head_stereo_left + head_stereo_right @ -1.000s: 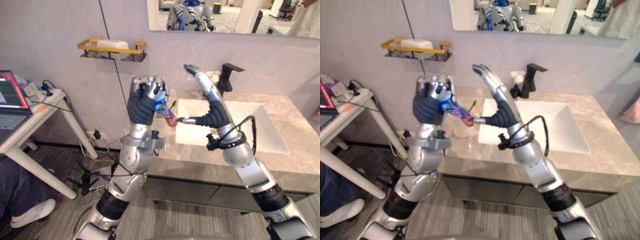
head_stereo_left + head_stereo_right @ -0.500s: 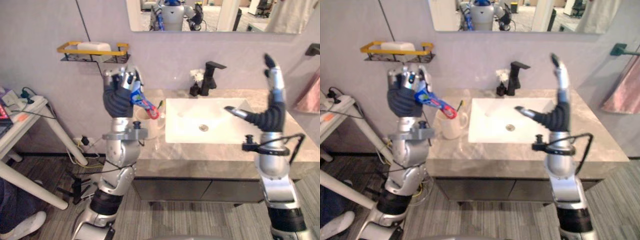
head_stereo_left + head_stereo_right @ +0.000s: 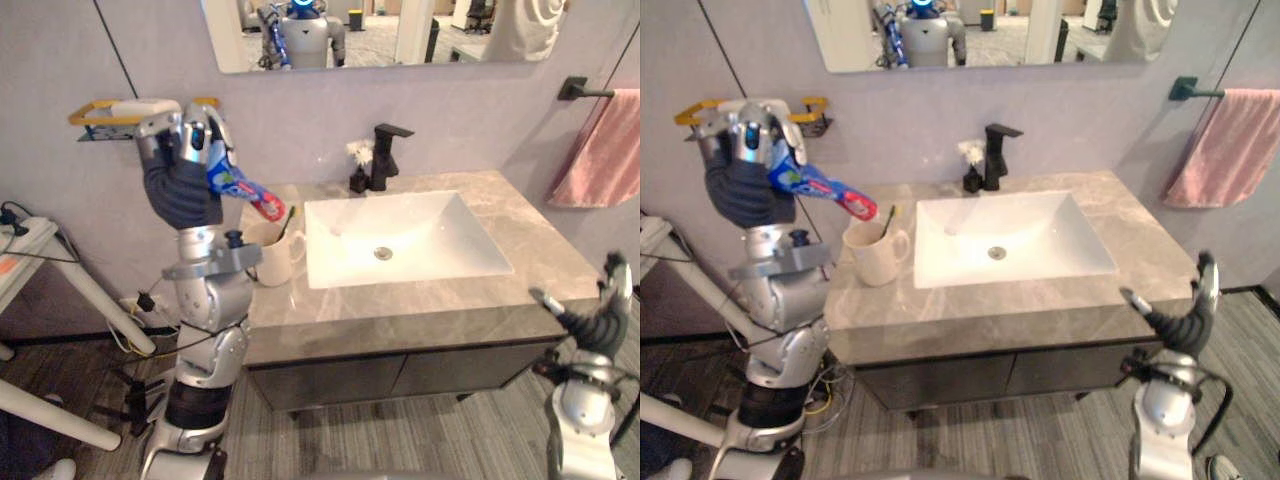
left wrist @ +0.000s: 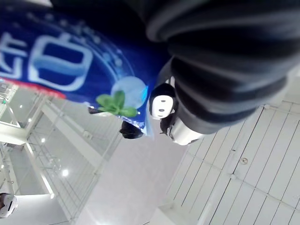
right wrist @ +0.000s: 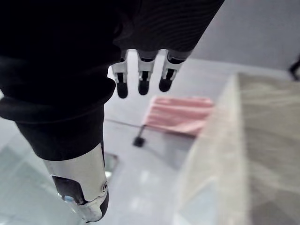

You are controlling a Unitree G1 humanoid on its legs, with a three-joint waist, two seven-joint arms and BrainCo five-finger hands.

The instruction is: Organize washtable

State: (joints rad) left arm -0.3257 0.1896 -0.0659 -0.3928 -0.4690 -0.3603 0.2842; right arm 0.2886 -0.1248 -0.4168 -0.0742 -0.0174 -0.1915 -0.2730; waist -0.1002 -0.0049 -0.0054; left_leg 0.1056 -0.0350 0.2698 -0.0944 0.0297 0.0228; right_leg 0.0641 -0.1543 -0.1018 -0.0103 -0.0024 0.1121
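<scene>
High over the left end of the tabletop [image 3: 400, 300], clamped in the left robot hand [image 3: 180, 170]: a blue toothpaste tube [image 3: 238, 185], fingers and thumb curled tight round its body. Tilted, red cap [image 3: 268, 208] lowest and pointing toward the sink side, just above the rim of a cream mug [image 3: 272, 255]. Seen from the left wrist as blue print [image 4: 61, 51] pressed against the dark ribbed cover.

On the tabletop below, the mug upright, handle turned to the right, a thin stick-like handle [image 3: 288, 218] leaning out of it. Just beside the mug, a white sink [image 3: 440, 240] set into the stone. Behind the sink, against the wall, a black faucet [image 3: 385, 155].

On the wall behind the raised hand, a yellow-rimmed shelf [image 3: 690, 112]. Farther right, a pink towel [image 3: 600, 145] hanging from a black rail.

Low beside the front right corner of the tabletop, well apart from the tube: the right robot hand [image 3: 600, 322], holding nothing, fingers [image 5: 143, 79] straight and side by side, thumb spread away from them.
</scene>
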